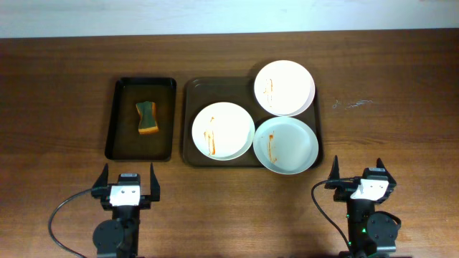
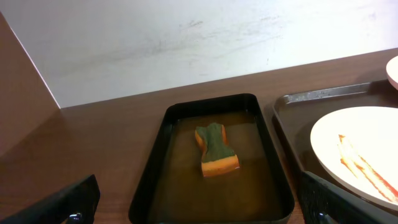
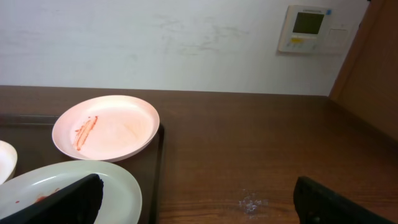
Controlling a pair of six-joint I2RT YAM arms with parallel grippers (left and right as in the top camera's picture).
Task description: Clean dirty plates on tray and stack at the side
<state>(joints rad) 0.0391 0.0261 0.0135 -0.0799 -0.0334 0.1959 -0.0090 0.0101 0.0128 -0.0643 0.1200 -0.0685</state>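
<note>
My left gripper (image 1: 129, 172) hovers over the near-left part of the brown wooden table (image 1: 64, 107), its two dark fingers spread wide and holding nothing. My right gripper (image 1: 357, 165) hangs over the near-right part, its fingers also spread and empty. Both are on the near side of the trays and touch neither.

The large dark brown rectangular tray with the raised rim (image 1: 188, 122) lies at the middle of the table, and all three round shallow plates rest on it. The plain white plate (image 1: 223, 130) sits in the tray's near-left part, with red-orange sauce streaks on its left half. The faintly pink plate (image 1: 284, 87) sits at the far-right corner and juts past the far rim, with a thin streak left of its middle. The faintly blue plate (image 1: 285, 145) is at the near-right corner, reaching over the near rim, with a streak on its left side. The blue plate's edge meets both the white and the pink plate; I cannot tell whether they overlap.

Just left of the brown tray, apart from it, lies a smaller narrow black tray (image 1: 115, 122). Inside it is a waisted sponge, green on top and orange underneath (image 1: 147, 117), lying around the middle. A faint whitish smudge (image 1: 351, 104) marks the table to the right of the brown tray.
</note>
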